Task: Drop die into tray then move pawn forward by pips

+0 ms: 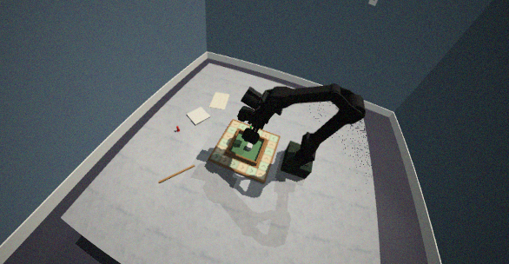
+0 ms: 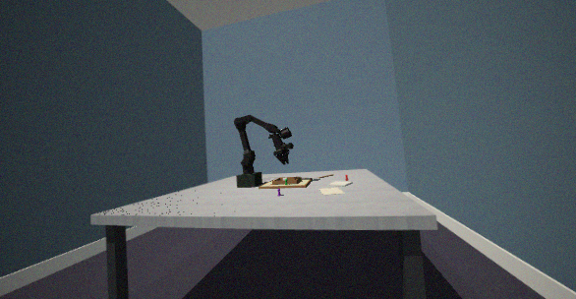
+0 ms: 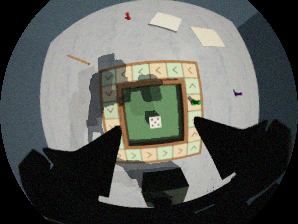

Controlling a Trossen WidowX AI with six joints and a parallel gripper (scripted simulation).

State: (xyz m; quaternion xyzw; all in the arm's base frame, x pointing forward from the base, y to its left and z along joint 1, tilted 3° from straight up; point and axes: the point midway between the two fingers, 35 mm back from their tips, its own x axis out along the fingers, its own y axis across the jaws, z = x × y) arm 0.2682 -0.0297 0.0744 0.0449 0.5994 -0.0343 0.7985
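While the gripper (image 3: 158, 137) hangs above the board (image 3: 194, 74) with its fingers spread wide and nothing between them, the die (image 3: 154, 121) lies in the green tray (image 3: 136, 110), toward five o'clock of its centre.

No readable text, brands or numbers. Only signs: dark arrow chevrons on the pale green and cream squares of the wood-framed square board (image 3: 193, 71); dark pips on the white die (image 3: 154, 121), count unclear.
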